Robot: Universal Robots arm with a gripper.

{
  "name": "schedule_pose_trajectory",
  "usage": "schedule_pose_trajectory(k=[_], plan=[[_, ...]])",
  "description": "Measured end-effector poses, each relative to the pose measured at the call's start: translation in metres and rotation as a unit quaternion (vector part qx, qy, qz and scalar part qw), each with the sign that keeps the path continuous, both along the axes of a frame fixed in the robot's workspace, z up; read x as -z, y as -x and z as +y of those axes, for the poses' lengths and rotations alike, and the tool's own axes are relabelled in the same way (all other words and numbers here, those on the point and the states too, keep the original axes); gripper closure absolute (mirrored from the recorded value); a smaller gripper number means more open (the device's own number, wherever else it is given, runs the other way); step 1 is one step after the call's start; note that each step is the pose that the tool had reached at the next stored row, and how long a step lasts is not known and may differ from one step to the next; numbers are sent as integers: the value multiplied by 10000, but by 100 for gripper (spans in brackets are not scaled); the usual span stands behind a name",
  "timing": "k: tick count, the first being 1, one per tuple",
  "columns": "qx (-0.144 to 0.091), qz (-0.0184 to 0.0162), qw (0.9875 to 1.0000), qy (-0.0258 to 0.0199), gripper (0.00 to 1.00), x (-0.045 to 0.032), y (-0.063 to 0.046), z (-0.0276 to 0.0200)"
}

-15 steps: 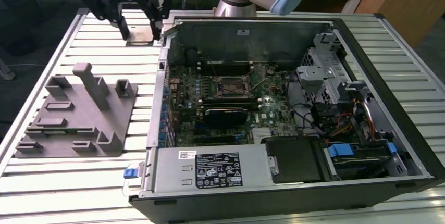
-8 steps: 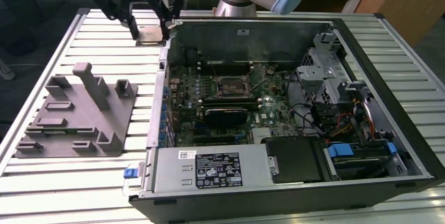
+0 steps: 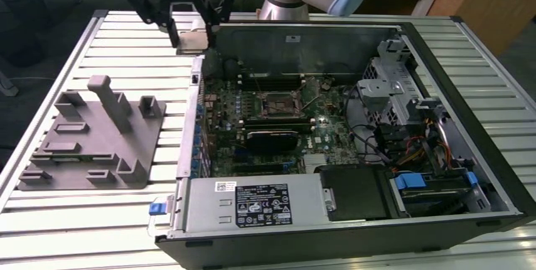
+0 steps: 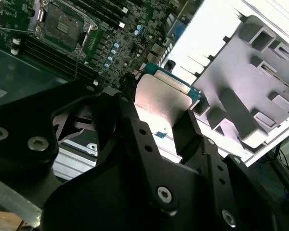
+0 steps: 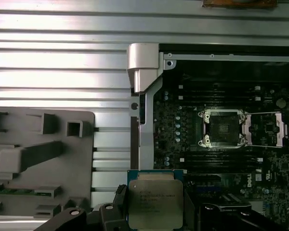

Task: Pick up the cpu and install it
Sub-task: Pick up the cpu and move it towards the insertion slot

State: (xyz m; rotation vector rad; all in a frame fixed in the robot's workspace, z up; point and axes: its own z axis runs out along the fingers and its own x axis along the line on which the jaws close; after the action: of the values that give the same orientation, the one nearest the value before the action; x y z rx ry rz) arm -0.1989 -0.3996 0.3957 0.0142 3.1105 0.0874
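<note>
The cpu (image 5: 155, 204) seemingly above case (image 3: 293, 248) edge

"What does the cpu (image 5: 154, 202) look like?"
"A flat little square. Its top is shiny silver, with a thin blue-green rim."
"Where is it?"
"Up in the air. The gripper (image 3: 191, 36) pinches it on two sides, above the table (image 3: 50, 220), by the open computer case's (image 3: 335, 245) far corner."
</note>
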Motion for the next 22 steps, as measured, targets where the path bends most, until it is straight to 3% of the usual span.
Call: schedule_pose_trajectory(k=[22], plan=[[0,0,10000,0,45,0,-432,18]])
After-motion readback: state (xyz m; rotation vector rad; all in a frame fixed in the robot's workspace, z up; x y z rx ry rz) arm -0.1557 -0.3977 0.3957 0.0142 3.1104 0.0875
